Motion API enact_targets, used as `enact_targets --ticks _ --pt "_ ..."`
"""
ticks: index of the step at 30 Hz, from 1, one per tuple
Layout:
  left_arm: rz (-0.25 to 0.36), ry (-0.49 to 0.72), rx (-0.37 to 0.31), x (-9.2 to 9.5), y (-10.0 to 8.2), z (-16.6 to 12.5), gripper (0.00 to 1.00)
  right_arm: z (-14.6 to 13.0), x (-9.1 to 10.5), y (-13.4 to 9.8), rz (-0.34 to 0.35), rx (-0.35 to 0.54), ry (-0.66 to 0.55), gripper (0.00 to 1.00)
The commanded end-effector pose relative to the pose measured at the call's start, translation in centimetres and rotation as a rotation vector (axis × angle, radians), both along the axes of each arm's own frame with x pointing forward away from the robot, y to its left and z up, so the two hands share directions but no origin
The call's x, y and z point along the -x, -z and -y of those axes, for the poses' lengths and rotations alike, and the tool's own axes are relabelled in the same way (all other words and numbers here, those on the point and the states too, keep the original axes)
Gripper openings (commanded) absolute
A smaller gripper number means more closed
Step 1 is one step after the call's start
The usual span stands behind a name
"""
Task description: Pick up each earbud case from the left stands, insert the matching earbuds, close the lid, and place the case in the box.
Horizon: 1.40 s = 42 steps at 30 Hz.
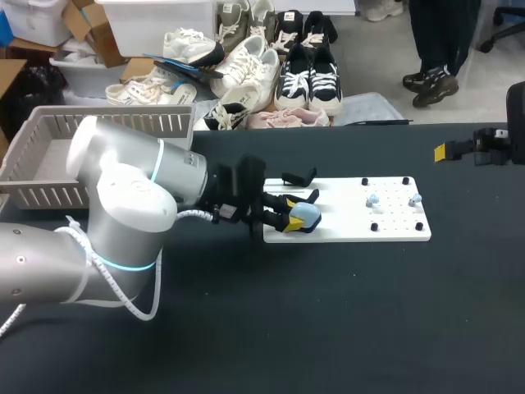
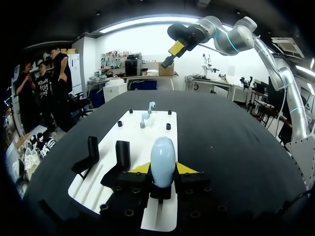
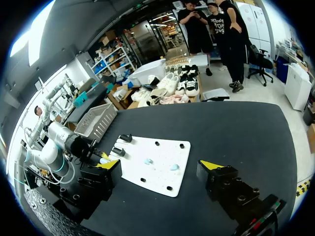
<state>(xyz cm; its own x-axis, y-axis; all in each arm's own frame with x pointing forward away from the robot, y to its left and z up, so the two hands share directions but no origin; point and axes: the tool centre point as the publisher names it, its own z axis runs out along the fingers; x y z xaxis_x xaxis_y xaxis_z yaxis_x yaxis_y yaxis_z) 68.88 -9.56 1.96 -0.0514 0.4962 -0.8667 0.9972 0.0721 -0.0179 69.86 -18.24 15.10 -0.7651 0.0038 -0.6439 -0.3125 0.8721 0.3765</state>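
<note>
Both left jaws clamp the pale blue earbud case [image 1: 306, 216] from two sides over the white board [image 1: 394, 234], its long axis pointing ahead toward the earbuds [image 1: 373, 199] at the board's far end. Right jaws gape empty, well apart.

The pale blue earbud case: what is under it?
Under the earbud case, clamped between the fingers of the left gripper, lies the white board. What touches its underside is hidden by the case and fingers.
</note>
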Motion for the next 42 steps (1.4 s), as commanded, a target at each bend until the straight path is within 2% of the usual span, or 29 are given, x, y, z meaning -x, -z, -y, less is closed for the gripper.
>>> enact_targets --ticks 1,10,20,29,35,42 --pt "-0.003 -0.005 0.022 -0.1 -0.9 -0.7 0.00 0.2 0.0 0.1 0.000 -0.004 -0.006 1.00" --pt "0.015 -0.010 0.038 -0.7 -2.9 -1.0 0.00 0.2 0.0 0.1 0.000 -0.004 -0.006 1.00" --pt "0.042 -0.034 0.056 -1.2 -4.7 0.3 0.00 0.2 0.0 0.1 0.000 -0.004 -0.006 1.00" --pt "0.067 -0.066 0.058 -2.6 -6.4 2.2 0.00 -3.6 -0.3 0.3 -0.011 0.049 -0.139 1.00" --pt "0.085 -0.068 0.060 -3.6 -7.1 3.1 0.00 -6.1 0.5 0.5 -0.030 0.085 -0.234 1.00" --pt "0.111 -0.040 0.051 -3.8 -7.5 4.1 0.00 -8.5 1.3 1.2 -0.047 0.079 -0.306 1.00"
